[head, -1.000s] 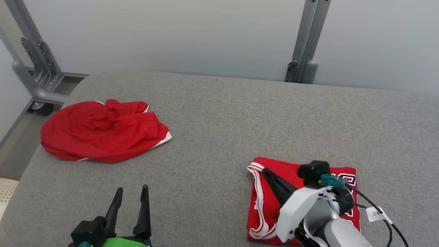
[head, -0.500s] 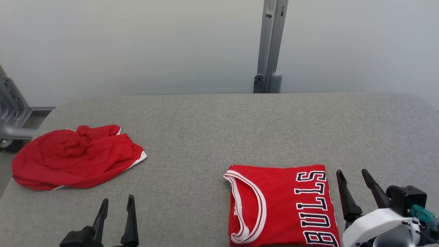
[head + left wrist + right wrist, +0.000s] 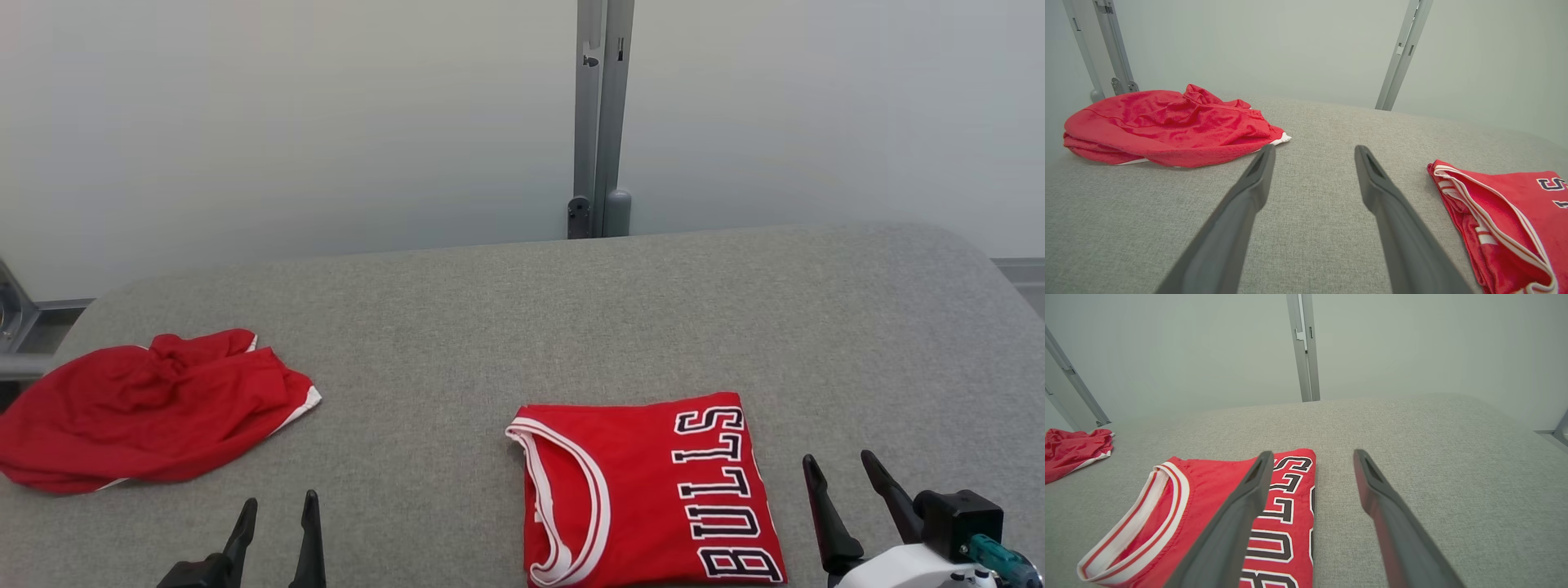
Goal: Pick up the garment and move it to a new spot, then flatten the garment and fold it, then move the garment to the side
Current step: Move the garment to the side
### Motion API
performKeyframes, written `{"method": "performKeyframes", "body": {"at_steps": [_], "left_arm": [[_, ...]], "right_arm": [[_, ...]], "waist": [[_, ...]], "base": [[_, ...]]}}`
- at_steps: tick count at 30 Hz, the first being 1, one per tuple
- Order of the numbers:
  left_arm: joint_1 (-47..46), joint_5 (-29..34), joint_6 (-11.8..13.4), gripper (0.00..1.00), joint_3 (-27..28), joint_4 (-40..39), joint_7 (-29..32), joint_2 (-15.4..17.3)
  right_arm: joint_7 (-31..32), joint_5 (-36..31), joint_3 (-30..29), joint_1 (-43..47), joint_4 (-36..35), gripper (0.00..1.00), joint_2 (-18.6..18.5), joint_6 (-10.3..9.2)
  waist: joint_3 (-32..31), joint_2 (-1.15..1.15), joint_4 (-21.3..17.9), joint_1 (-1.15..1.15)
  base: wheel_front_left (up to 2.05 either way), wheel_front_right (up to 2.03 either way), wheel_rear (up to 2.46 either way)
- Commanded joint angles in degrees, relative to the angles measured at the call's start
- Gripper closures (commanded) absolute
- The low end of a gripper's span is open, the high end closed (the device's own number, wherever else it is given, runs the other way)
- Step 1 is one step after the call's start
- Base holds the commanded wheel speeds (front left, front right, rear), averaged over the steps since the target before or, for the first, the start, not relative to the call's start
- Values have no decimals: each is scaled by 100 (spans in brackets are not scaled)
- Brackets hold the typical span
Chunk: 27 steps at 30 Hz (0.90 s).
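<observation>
From my station, the biggest thing in the head view is the pale wall (image 3: 326, 122) across the 12 o'clock side. Below it the grey fabric tabletop (image 3: 522, 327) spreads across the view.

A crumpled red cloth (image 3: 139, 408) with a white edge lies heaped near the tabletop's 9 o'clock edge, well apart from everything else.

The garment I am working, a folded red jersey (image 3: 645, 498), lies flat at about 5 o'clock on the tabletop. Its white-trimmed neckline is on its 9 o'clock side, and dark letters outlined in white run along its 3 o'clock side. It looks like a neat rectangle with square edges.

A grey metal post (image 3: 600, 122) stands upright against the wall at 12 o'clock, just behind the tabletop's far edge.

My right gripper (image 3: 838, 461) sits at 4 o'clock, just beside the jersey's lettered edge, with its fingers spread and nothing between them. In its wrist view one finger overlaps the lettering, but I cannot tell whether it touches the cloth.

My left gripper (image 3: 279, 505) is at 7 o'clock, between the two red pieces, its fingers spread over bare fabric and holding nothing.
</observation>
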Motion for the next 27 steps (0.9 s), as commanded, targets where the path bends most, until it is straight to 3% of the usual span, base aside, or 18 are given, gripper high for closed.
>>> {"method": "performKeyframes", "body": {"at_steps": [1, 21, 24, 27], "left_arm": [[-64, 45, -51, 0, 38, 20, -1, -24], [36, 309, -254, 0, 363, 7, -1, -233], [21, 332, -278, 0, 392, -4, -1, -250], [-32, 342, -293, 0, 400, -13, -1, -260]], "right_arm": [[-50, 44, 33, -95, 69, 0, -41, -1], [27, 232, 291, -408, 281, 0, -264, -2], [446, 428, 347, -573, 262, 0, -347, -3], [1401, 731, 355, -742, 346, 0, -419, -3]], "waist": [[5, 0, -18, 0], [155, 0, 85, 0], [200, 0, 84, 0], [266, 0, 111, 0]], "base": [[0, 0, 0], [0, 0, 0], [0, 0, 0], [0, 0, 0]]}}
